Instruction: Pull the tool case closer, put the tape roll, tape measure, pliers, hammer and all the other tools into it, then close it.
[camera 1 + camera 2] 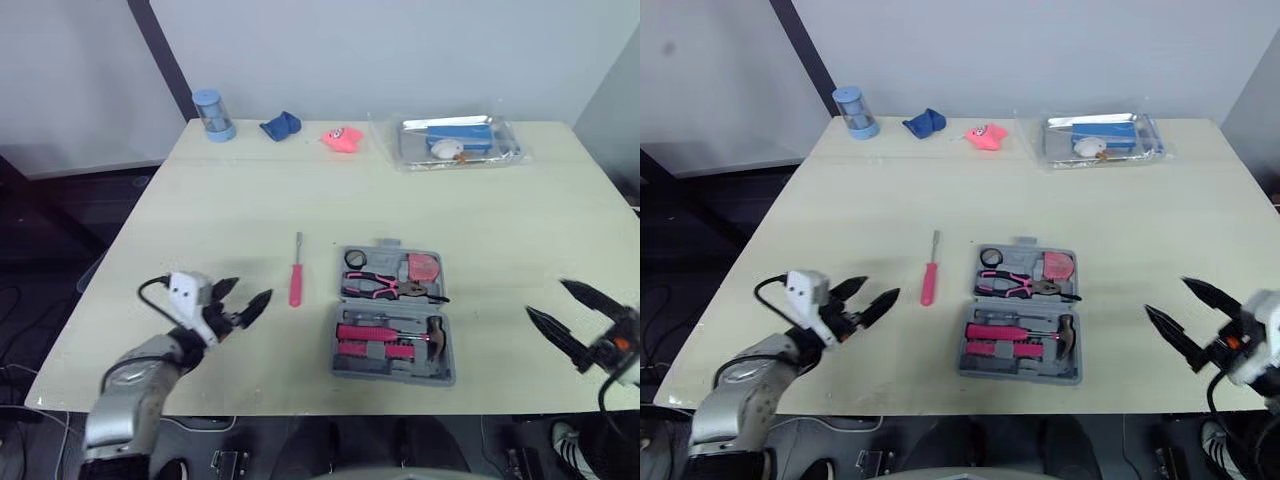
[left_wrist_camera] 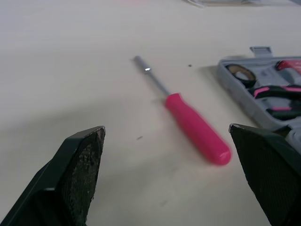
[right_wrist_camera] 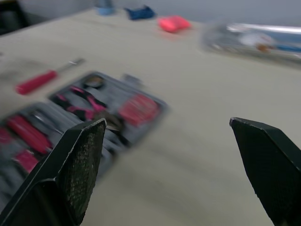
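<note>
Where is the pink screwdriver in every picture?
Left eye view: the pink screwdriver lies just left of the open grey tool case.
Right eye view: the pink screwdriver is again left of the case.
Left wrist view: the pink screwdriver is close up, with the case beside it.
Right wrist view: the pink screwdriver lies beyond the case.
Shared landmark: the grey tool case.

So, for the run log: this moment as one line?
tool case open, pliers and hammer inside | screwdriver on table, left of case | left tool open, near screwdriver | right tool open, empty
</note>
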